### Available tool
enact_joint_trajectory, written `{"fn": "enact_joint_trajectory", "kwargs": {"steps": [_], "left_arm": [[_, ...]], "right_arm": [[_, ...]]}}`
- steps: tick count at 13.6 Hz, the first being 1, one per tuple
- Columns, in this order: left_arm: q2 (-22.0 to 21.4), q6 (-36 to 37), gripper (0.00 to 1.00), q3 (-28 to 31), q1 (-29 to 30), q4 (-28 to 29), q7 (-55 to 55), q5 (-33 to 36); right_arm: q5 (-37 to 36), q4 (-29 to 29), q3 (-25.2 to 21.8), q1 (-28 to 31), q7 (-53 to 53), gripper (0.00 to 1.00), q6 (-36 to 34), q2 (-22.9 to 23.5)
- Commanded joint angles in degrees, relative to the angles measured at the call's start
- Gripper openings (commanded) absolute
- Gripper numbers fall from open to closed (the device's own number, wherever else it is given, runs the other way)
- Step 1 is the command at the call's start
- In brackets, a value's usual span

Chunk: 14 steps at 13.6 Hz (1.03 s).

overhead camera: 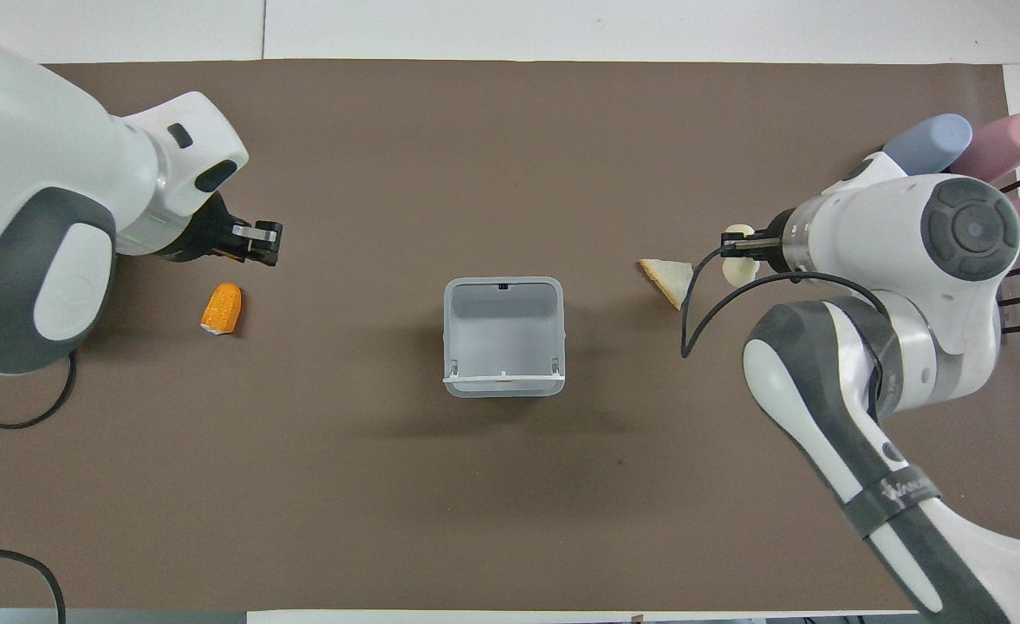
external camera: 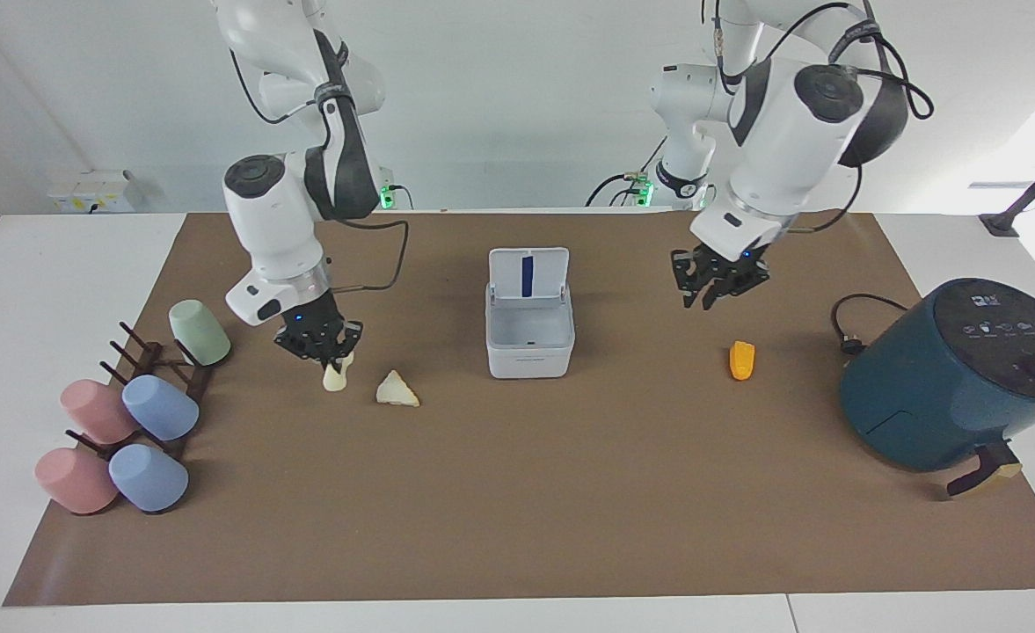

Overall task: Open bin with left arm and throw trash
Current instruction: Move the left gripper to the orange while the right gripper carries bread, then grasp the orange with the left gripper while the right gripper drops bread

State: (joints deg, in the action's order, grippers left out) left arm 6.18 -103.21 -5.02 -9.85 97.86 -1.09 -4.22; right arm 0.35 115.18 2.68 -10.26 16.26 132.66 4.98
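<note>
Well, one smooth white boxy bin [external camera: 529,338] lid up, three food scraps, right claw [external camera: 331,362] pinching the pale lump [external camera: 335,375], left claw [external camera: 717,286] part-open, empty.

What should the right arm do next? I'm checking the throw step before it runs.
Probably carry the pale yellow lump over the bin and release it there. The right end effector is shut on the lump, lifted off the mat beside the cream wedge, and the bin's lid stands open. The left end effector hangs clear over the mat near the orange chunk.
</note>
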Motion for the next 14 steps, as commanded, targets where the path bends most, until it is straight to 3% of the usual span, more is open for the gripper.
{"fn": "enact_joint_trajectory", "kwargs": {"steps": [1, 3, 6, 11, 12, 13, 14], "left_arm": [[-0.8, -7.0, 1.0, -0.4, 3.4, 8.2, -10.0, -0.3], [-0.2, -13.1, 1.0, -0.4, 5.7, 13.6, -16.8, -0.2], [0.9, -20.8, 1.0, -0.4, 6.9, 18.6, -18.3, 3.2], [3.0, -27.3, 1.0, -0.4, 8.5, 23.7, -20.4, 3.9], [3.6, -27.7, 1.0, -0.4, 9.1, 23.8, -21.0, 3.9], [3.9, -28.3, 1.0, -0.4, 9.5, 23.9, -21.1, 3.9], [4.7, -28.8, 1.0, -0.4, 9.6, 24.3, -21.1, 3.9]], "right_arm": [[0.9, -5.0, 0.0, -6.2, 12.7, 0.0, -1.4, 1.9], [1.0, -4.9, 0.0, -11.0, 22.6, 0.0, 1.8, 2.1], [3.3, -5.0, 0.0, -16.8, 36.4, 0.0, 7.4, 4.0], [10.2, -1.7, 0.0, -20.2, 39.7, 0.0, 9.6, 3.2], [10.3, -0.5, 0.0, -20.3, 39.8, 0.28, 9.4, 2.5], [10.4, 0.0, 0.0, -21.0, 40.8, 0.89, 9.5, 2.2], [10.4, 0.0, 0.0, -21.7, 43.6, 1.0, 9.5, 2.2]]}}
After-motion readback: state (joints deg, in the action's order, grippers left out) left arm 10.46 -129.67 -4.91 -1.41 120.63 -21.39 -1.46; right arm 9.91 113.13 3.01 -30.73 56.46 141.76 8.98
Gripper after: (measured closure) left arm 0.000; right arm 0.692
